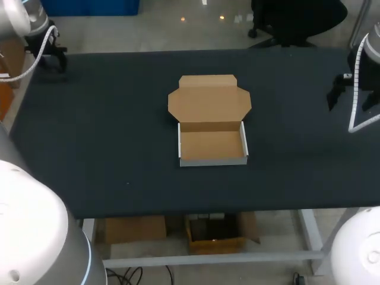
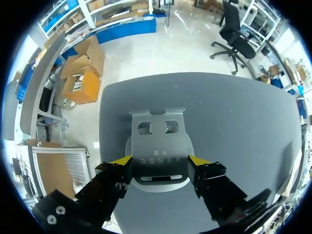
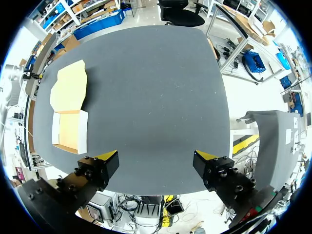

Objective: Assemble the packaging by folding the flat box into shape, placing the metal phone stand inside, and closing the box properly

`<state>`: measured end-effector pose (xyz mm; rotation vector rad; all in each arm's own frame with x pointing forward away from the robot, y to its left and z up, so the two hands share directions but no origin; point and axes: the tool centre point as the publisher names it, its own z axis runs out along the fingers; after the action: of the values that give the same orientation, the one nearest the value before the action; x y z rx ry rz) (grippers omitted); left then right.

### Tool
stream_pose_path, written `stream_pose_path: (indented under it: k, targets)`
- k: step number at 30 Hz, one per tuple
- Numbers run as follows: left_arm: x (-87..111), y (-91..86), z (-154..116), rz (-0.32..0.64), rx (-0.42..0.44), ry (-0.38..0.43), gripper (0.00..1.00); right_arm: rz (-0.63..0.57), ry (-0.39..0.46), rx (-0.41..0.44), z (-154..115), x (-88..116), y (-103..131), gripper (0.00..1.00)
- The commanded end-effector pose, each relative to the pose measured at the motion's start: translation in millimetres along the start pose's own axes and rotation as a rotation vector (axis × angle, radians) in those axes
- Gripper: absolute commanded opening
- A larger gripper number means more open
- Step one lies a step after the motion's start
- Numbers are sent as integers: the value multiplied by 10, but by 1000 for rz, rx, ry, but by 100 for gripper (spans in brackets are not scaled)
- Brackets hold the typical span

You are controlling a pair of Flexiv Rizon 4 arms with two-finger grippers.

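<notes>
Metal phone stand (image 2: pixel 158 146) is pinched at its side edges by the left pincer (image 2: pixel 159 160). It looks hard and slippery, so hold tight. The box (image 1: pixel 212 145) lies open on the counter (image 1: pixel 119 119). The right pincer (image 3: pixel 156 158) gapes, empty.

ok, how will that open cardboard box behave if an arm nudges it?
Probably slides rather than resists: the cardboard box looks thin-walled, empty and light on the dark table. Its open lid lies flat behind it on one fold, so it will likely flop when lifted. The low walls may flex under a pinch.
</notes>
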<state>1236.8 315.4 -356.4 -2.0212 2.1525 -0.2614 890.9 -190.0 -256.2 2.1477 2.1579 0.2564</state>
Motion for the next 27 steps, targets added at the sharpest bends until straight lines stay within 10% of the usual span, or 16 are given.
stream_pose_path:
  k: [1, 27]
  targets:
    - [100, 211, -130, 11, 92, -5, 0, 0, -2, 4, -13, 0, 3, 100]
    - [645, 759, -597, 162, 178, 75, 0, -521, 184, -237, -86, 238, -280, 100]
